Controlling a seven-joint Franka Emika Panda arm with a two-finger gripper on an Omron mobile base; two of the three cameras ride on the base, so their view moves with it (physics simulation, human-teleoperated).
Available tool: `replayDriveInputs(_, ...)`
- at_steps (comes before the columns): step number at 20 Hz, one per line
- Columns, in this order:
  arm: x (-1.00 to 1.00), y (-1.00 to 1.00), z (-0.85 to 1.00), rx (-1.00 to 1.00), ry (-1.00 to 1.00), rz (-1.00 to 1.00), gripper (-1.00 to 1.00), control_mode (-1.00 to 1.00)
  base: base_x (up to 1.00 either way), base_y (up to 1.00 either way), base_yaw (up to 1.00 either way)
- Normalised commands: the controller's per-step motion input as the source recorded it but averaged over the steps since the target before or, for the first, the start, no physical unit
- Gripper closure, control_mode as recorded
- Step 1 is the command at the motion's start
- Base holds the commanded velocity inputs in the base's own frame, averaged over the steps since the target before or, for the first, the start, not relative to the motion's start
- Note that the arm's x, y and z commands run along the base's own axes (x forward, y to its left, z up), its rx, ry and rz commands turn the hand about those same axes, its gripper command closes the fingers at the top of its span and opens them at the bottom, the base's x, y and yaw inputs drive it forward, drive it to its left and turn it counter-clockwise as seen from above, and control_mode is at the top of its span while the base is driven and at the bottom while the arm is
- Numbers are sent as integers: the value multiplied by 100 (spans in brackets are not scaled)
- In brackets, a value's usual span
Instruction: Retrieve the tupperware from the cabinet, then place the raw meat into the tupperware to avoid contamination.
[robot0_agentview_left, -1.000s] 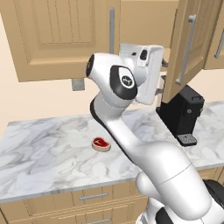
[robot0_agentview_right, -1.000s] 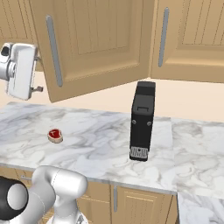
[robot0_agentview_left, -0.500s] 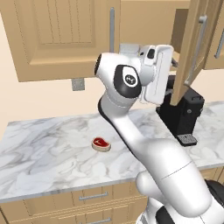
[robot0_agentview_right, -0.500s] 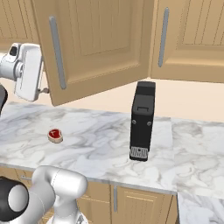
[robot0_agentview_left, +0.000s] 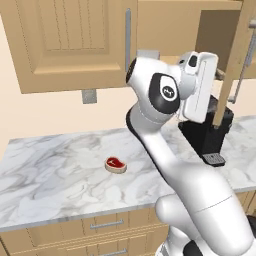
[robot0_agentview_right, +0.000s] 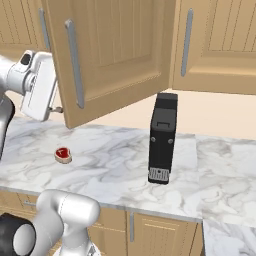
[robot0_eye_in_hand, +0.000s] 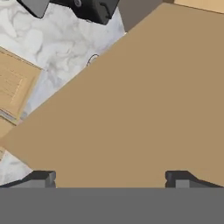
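Observation:
The raw meat (robot0_agentview_left: 115, 164) (robot0_agentview_right: 63, 155), a small red slice with a pale rim, lies on the marble counter (robot0_agentview_left: 55, 170). The cabinet (robot0_agentview_left: 212, 35) stands partly open, its door (robot0_agentview_left: 235, 60) (robot0_agentview_right: 115, 55) swung out over the counter. My gripper (robot0_agentview_left: 216, 95) (robot0_agentview_right: 55, 102) (robot0_eye_in_hand: 109, 177) is raised at door height, right beside the door's inner face, open, with nothing between its fingers. In the hand view that tan door face (robot0_eye_in_hand: 144, 109) lies close ahead of the fingertips. The tupperware is partly in view.
A tall black coffee machine (robot0_agentview_left: 207, 135) (robot0_agentview_right: 162, 137) (robot0_eye_in_hand: 87, 6) stands on the counter under the open door. Closed wall cabinets (robot0_agentview_left: 75, 40) (robot0_agentview_right: 220, 45) flank it. Drawers with horizontal handles (robot0_agentview_left: 107, 225) run below the counter edge.
The cabinet door has swung further open, and my hand has moved sideways along with it, staying beside its inner face. The gripper has stayed open. The meat has not moved.

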Motion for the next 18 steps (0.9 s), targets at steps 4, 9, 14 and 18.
replayDriveInputs(4,0,-91,-9,7,3,3,-100,-100,0,0,0)
replayDriveInputs(9,0,-96,-11,9,3,2,-100,-100,0,0,0)
replayDriveInputs(14,0,-90,-9,8,1,0,-100,-100,0,0,0)
replayDriveInputs(18,0,-78,-5,6,1,0,-100,-100,0,0,0)
